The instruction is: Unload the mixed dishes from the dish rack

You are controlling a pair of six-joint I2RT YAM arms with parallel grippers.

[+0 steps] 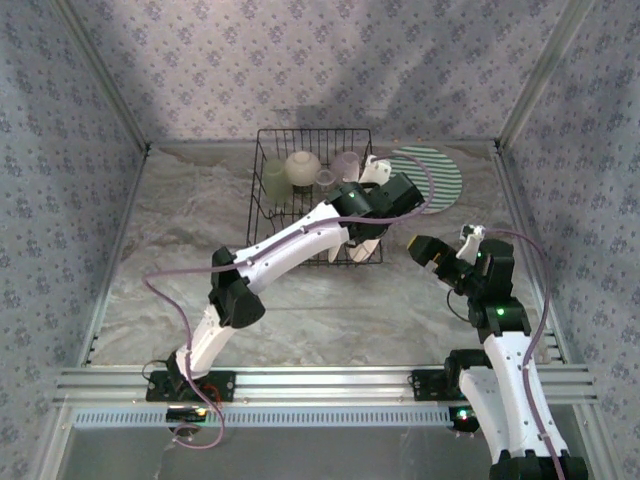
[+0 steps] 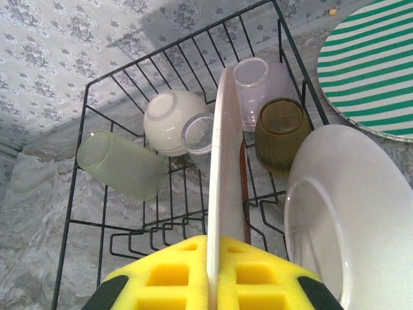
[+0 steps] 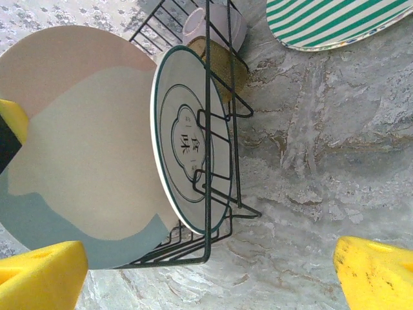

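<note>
Top view: L gripper (image 1: 364, 216) sits over the right end of the dish rack (image 1: 262, 150). The green-striped plate (image 1: 440, 176) lies flat just right of the rack. R gripper (image 1: 445, 240) is off the rack's front-right corner.

L wrist: pads (image 2: 168, 278) are clamped on the edge of an upright white plate (image 2: 223, 187) inside the rack. Cream bowl (image 2: 171, 121) and amber cup (image 2: 280, 132) lie behind it.

R wrist: fingers (image 3: 39, 274) are spread wide and hold nothing, just outside the rack. A green-rimmed plate (image 3: 184, 139) stands inside.

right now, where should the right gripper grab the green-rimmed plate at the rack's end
Probably its upper rim, from above: the green-rimmed plate stands on edge against the dish rack end wires, so only that thin rim suits the open right gripper.
</note>
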